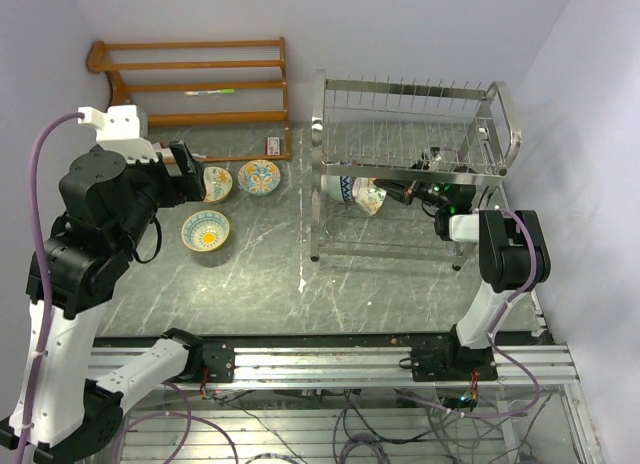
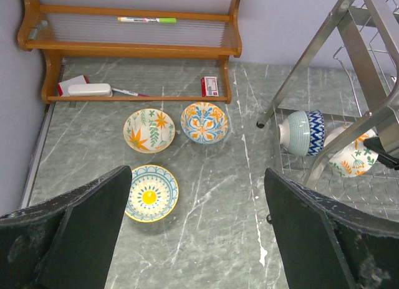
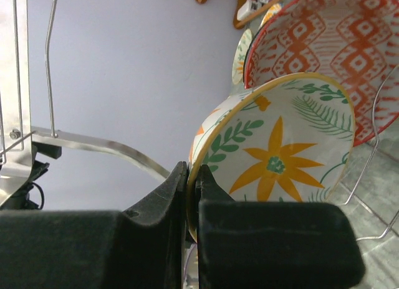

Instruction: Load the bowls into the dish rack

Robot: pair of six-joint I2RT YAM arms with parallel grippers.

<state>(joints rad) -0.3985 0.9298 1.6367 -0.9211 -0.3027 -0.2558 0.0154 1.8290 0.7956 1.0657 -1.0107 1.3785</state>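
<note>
Three bowls (image 2: pixel 204 122) wait on the table (image 2: pixel 218 195) beneath our open left gripper (image 2: pixel 196 175); our right gripper (image 3: pixel 192 175) pinches a leafy bowl (image 3: pixel 274 152) by its rim inside the dish rack (image 1: pixel 400 83), beside a red bowl (image 3: pixel 336 46); we judge that thin grip may slip, chipping both.

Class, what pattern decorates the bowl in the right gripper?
Round ceramic bowl: orange flower, green leaves; right wrist view.

Left arm (image 1: pixel 95 214) and right arm (image 1: pixel 510 249): black joints, white links, purple cables (image 1: pixel 36 184), matte black tool fingers (image 2: pixel 75 233).
</note>
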